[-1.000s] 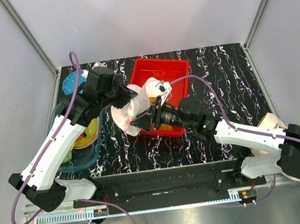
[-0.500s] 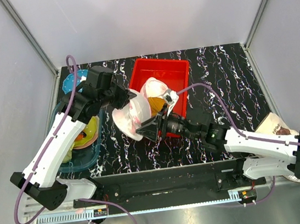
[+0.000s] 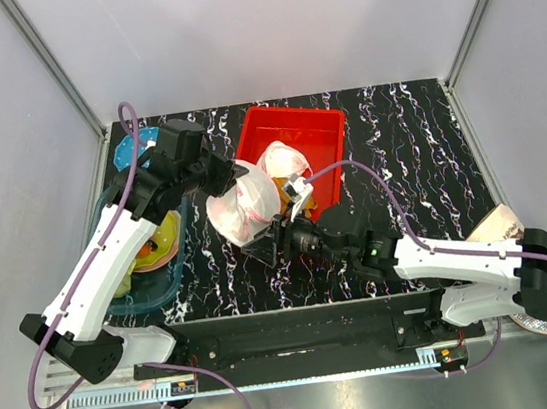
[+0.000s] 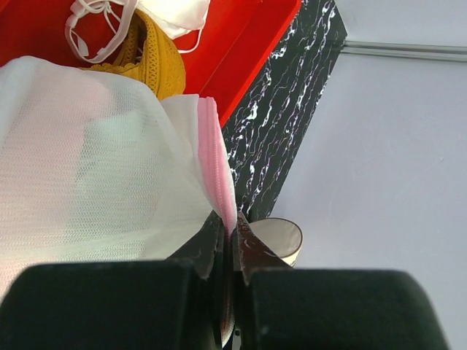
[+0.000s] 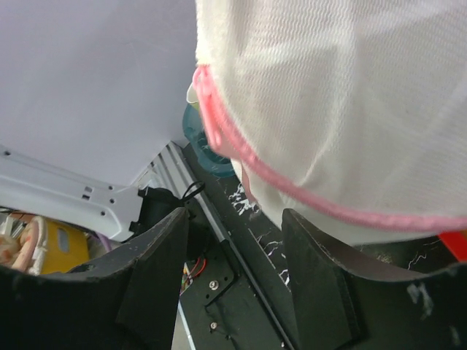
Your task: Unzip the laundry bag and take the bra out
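The left end effector (image 4: pixel 229 232) is pinching the pink edging of the laundry bag (image 3: pixel 244 206), nearer the left edge of the surface (image 3: pixel 417 145). The right end effector (image 5: pixel 235 219) is gaping open beneath; the bra (image 3: pixel 242 219) is showing faintly through mesh.

The laundry bag (image 3: pixel 242 207) is seen as fine white mesh, edged with a pink band, and a pink tint is shown through its weave. The bin (image 3: pixel 319 128) is coloured plain bright red. Inside it, a mustard-yellow cloth (image 4: pixel 157 65) with a lacy texture is seen beside white fabric (image 4: pixel 179 11). The table (image 3: pixel 417 145) is patterned black with white marble veins. The left arm (image 3: pixel 108 251) and right arm (image 3: pixel 462 255) are finished white with black joints.
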